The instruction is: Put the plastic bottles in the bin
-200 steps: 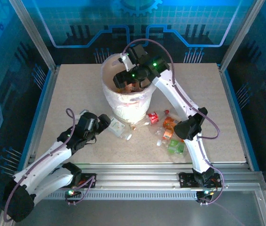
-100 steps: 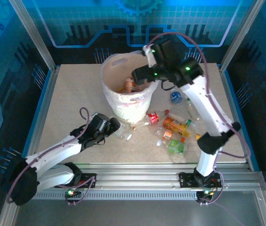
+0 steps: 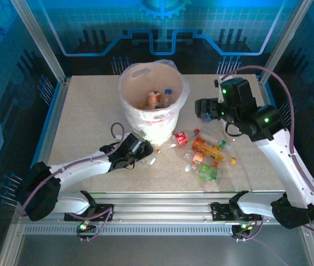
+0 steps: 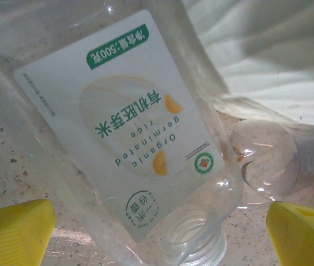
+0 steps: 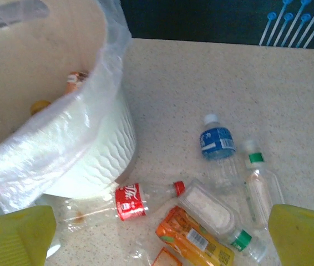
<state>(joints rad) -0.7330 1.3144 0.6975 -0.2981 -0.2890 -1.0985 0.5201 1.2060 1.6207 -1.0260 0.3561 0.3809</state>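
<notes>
From above, the right pincer (image 3: 201,108) is hanging open and empty, now off the bin (image 3: 125,91), toward the tabletop's (image 3: 90,111) right edge. Left wrist: the left pincer (image 4: 160,233) is gaping around a white-labelled bottle (image 4: 118,127), ungripped. Right wrist: loose bottles (image 5: 218,141) are lying beside the bin.

the clear bottle (image 4: 62,183) in the left wrist view bears a white label (image 4: 118,133), seen upside down, printed "organic germinated rice" beside large chinese characters. at the label's 11 o'clock a green tab (image 4: 118,45) reads "500" (the small characters around it are too fine to make out). the round seal (image 4: 140,209) at 6 o'clock is illegible. in the right wrist view, the red-labelled bottle (image 5: 130,201) shows unreadable white script, and the orange-labelled bottle (image 5: 179,230) a barcode (image 5: 197,239).
</notes>
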